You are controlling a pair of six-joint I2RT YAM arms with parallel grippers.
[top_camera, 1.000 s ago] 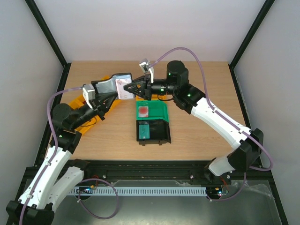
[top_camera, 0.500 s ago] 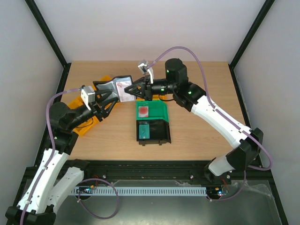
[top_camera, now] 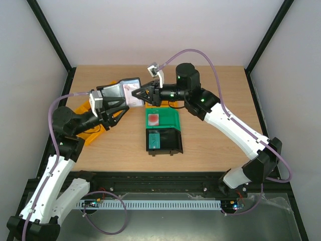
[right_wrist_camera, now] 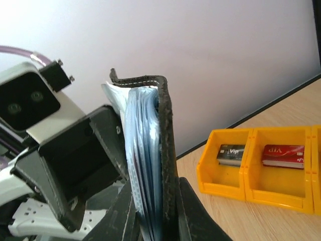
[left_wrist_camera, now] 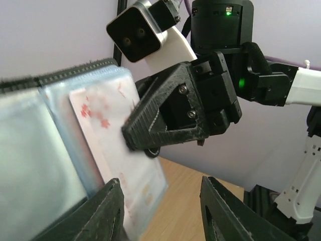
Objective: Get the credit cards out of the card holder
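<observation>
Two cards (right_wrist_camera: 282, 155) in the yellow bin (right_wrist_camera: 225, 183) — both marked "Vip".

A flat black bifold wallet (top_camera: 115, 91) with blue-grey lining is held raised at the upper centre of the frame, pinched at its right edge by the right gripper (top_camera: 136, 94). The left gripper (top_camera: 120, 107) is seen just below it. A green plastic bin (top_camera: 169, 119) and a black plastic bin (top_camera: 173, 140) are set lower down.

Card holder (top_camera: 119, 92) aloft back left, far bin (top_camera: 169, 119) behind near bin (top_camera: 173, 141) at centre, tray (top_camera: 92, 136) at left
</observation>
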